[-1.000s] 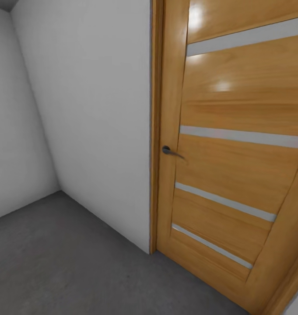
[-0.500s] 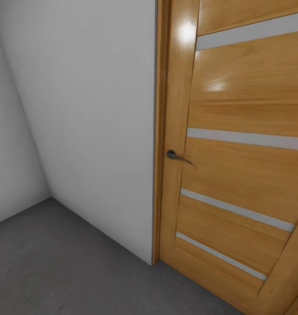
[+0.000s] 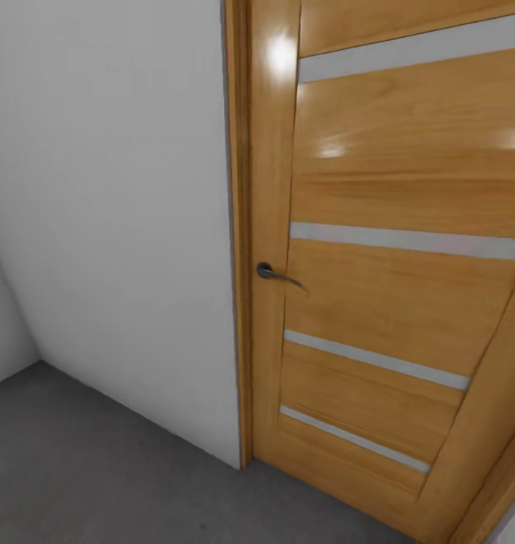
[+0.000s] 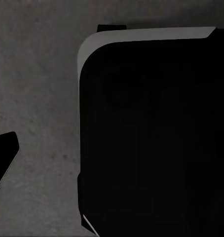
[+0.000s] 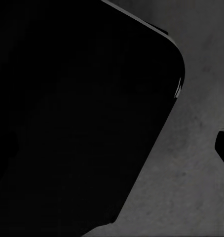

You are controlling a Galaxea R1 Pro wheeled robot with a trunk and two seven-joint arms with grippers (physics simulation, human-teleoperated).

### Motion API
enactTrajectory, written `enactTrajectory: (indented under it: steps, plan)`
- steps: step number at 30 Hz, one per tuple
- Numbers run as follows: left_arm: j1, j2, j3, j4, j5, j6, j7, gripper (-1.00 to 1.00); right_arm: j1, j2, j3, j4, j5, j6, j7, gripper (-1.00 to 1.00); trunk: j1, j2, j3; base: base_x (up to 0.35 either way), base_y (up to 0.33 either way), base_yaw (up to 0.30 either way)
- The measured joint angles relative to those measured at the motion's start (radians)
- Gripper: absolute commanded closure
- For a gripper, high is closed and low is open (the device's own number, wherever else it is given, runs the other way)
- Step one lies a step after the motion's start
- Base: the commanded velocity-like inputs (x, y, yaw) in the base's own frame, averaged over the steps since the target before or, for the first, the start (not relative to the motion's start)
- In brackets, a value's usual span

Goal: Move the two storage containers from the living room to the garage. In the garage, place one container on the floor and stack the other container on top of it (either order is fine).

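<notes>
The two storage containers are out of view. I am facing a corner of the garage, with a plain grey-white wall (image 3: 113,227) and the dark grey speckled concrete floor (image 3: 76,468). Both wrist views look down past my black base (image 4: 151,138) (image 5: 77,118) onto that same floor (image 4: 38,98) (image 5: 191,187). A small dark piece sits at the edge of each wrist view; what it belongs to is unclear.
A glossy wooden door (image 3: 393,287) with pale horizontal strips stands shut close ahead on the right, its dark lever handle (image 3: 266,270) near the frame. The white wall meets the floor ahead and to the left. Bare concrete lies at the lower left.
The head camera has moved: door and wall now sit further left in the picture and the room corner has slid toward the left edge. Nothing in the scene itself moved.
</notes>
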Motion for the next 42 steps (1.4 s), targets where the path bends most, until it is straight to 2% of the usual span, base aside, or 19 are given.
enactTrajectory:
  steps: [35,42]
  plan:
    - [0.000,-0.001,0.000,0.000,0.000,0.000,0.001,-1.00,0.000,0.000,0.000,0.000,0.000,0.000,0.000,-1.00,0.000,0.000,0.000,0.000,0.000,-0.269]
    - [0.000,0.000,0.000,0.000,0.000,0.000,0.000,-1.00,0.000,0.000,0.000,0.000,0.000,0.000,0.000,-1.00,0.000,0.000,0.000,0.094,0.079,-0.083]
